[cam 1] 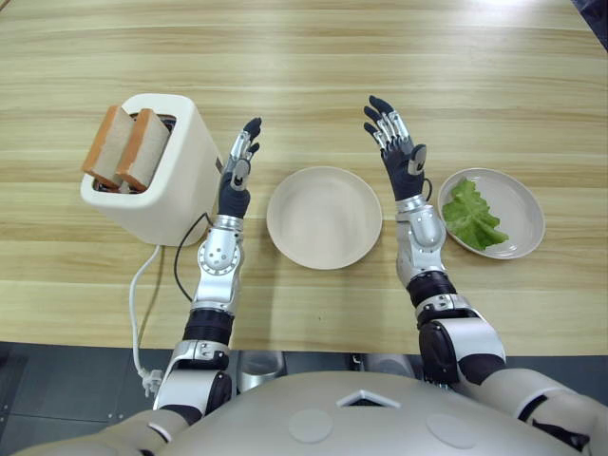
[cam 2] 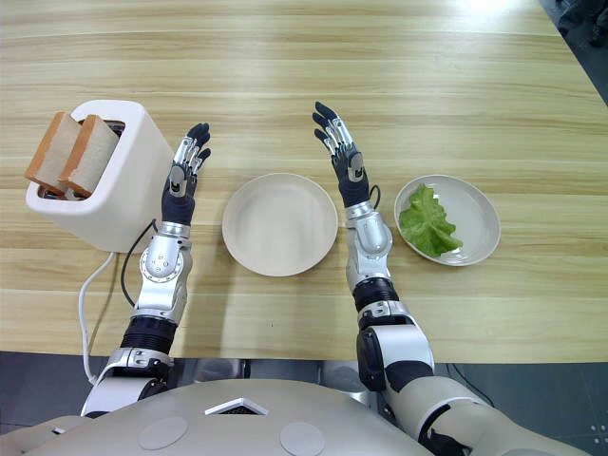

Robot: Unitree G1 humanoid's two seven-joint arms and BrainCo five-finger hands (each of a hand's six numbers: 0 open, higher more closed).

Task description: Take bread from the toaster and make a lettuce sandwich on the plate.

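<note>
Both stereo eyes on head, looking forward-down at table [cam 1: 380, 57] from close above. Near-full overlap, toaster [cam 1: 180, 190] to lettuce [cam 1: 472, 214]; right eye offset slightly right.

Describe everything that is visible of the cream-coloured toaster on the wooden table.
The cream-coloured boxy toaster looks like smooth plastic with rounded corners. It stands upright on the light wooden table, at the robot's left. Two brown-crusted bread slices stick up from its top slots, leaning left. A white cable runs from its base over the table edge. The open left hand is close beside it.
</note>
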